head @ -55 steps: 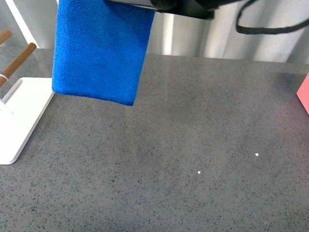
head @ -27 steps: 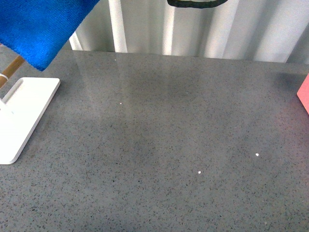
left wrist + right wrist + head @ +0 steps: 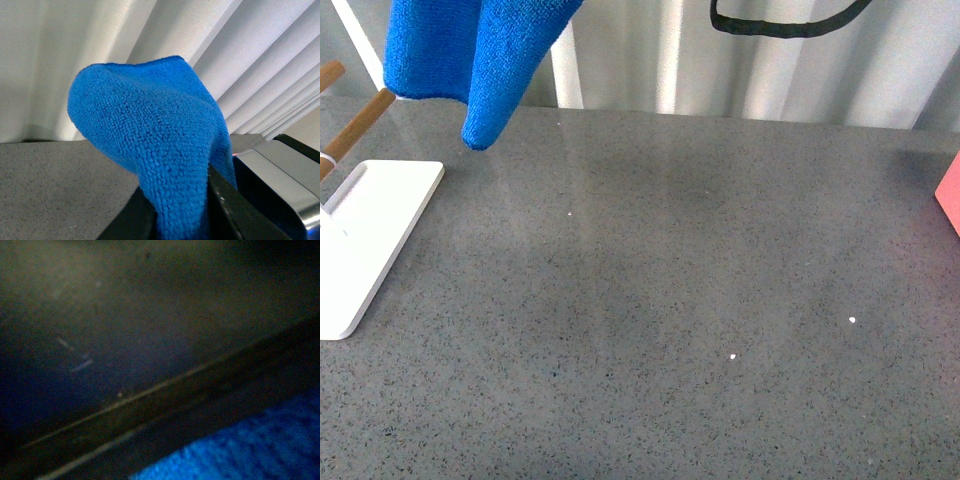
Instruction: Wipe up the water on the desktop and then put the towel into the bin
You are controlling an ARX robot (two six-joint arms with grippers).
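The bright blue towel (image 3: 470,50) hangs from above at the top left of the front view, clear of the dark grey speckled desktop (image 3: 670,300). In the left wrist view the towel (image 3: 155,150) is pinched between the black jaws of my left gripper (image 3: 182,220), which is slightly open and opening. The gripper itself is out of the front view. My grey and black right gripper shows right beside the towel in the left wrist view. The right wrist view is dark; only a blurred blue patch (image 3: 250,450) shows. My right gripper is not in the front view.
A white stand base (image 3: 365,240) with wooden pegs (image 3: 355,125) stands at the left edge. A pink object (image 3: 950,195) pokes in at the right edge. A black cable (image 3: 780,18) hangs at the top before white pleated curtains.
The towel has swung from the middle left up and to the far left, and now hangs folded in a narrower drape. The arm's black body has left the front view.
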